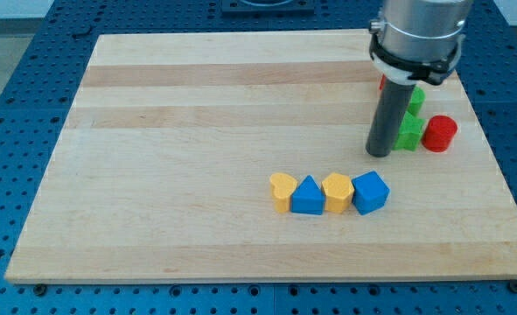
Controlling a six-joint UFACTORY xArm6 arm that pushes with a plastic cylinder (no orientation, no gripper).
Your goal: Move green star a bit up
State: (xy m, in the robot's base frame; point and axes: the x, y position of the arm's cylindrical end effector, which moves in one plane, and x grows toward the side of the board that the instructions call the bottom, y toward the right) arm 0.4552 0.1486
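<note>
standing at the view's right, the dark rod comes down from the grey arm housing and my tip [379, 153] rests on the pale wooden surface [197, 114], just beside the green star block [408, 133], at about its eight o'clock. that placement looks right for the job: from below and to one side, a shove toward twelve o'clock would carry the star up the board. there is no gripper here to open or close, only the rod.

a second green block [415, 99] sits at the star's twelve o'clock, seemingly touching it, so it stands in the way and would likely get pushed along. a red cylinder block [439, 133] sits close at three o'clock. a sliver of another red block [381, 84] peeks from behind the rod.

well apart at seven to eight o'clock lies a touching row: yellow heart block [282, 192], blue triangle block [308, 197], yellow block [337, 192], blue cube [370, 192].
</note>
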